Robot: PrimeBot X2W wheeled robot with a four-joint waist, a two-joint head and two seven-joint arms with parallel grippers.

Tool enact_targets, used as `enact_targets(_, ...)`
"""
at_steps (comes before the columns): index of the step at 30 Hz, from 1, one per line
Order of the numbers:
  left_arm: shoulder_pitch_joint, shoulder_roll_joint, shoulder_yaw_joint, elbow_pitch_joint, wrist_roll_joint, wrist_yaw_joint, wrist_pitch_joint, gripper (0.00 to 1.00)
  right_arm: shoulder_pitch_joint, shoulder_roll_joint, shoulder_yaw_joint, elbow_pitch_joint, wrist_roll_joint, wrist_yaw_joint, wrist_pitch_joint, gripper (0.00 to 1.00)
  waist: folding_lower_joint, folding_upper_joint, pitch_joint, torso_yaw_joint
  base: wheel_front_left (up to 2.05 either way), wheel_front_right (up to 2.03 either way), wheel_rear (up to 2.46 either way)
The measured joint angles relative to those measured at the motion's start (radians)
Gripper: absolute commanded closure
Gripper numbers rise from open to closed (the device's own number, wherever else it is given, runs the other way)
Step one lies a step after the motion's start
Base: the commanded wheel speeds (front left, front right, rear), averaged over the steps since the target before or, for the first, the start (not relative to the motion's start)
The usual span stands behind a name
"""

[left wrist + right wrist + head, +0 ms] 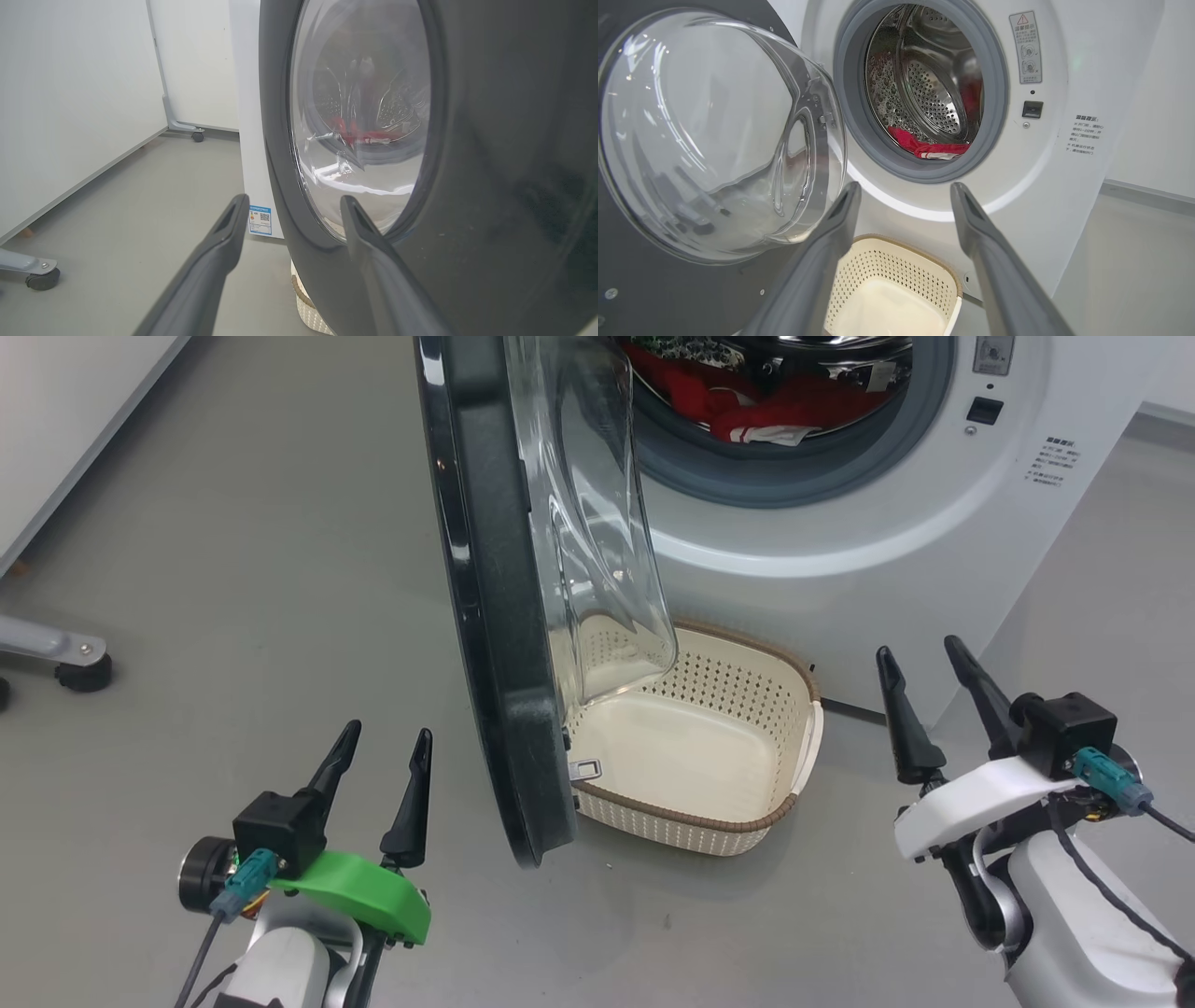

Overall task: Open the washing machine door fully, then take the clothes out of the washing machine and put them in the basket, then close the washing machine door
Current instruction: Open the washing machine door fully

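Observation:
The black washing machine door [495,616] stands swung out edge-on toward me, its clear glass bowl [597,513] bulging to the right. Red clothes [747,406] with a white patch lie at the front of the steel drum of the white washing machine [887,523]. The cream basket [709,747] sits empty on the floor below the mouth. My left gripper [383,747] is open just left of the door's lower edge; its fingers [219,252] are clear of the door rim [280,177]. My right gripper [924,663] is open to the right of the basket, facing the mouth [920,88], with the clothes [924,144] and basket [896,289] ahead.
A caster foot [79,667] of a grey frame stands on the floor at the left, with a white wall panel [65,420] behind it. Grey floor [261,569] lies open left of the door. A blue sticker [259,220] is on the machine's side.

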Motion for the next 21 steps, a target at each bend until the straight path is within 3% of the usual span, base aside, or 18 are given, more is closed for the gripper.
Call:
enact_targets(7,0.003,0.0,0.005,0.002,0.0,0.0,0.0,0.0,0.034,0.04,-0.047,-0.008,-0.05,-0.034,0.004,0.0,0.0,0.0,-0.005,0.001,0.0,0.0,0.0)
enact_targets(21,0.018,0.0,0.008,0.003,0.003,0.0,0.0,0.0,0.077,0.083,-0.09,-0.017,-0.121,-0.042,0.004,0.0,0.0,0.0,-0.009,-0.003,0.0,0.0,0.0)
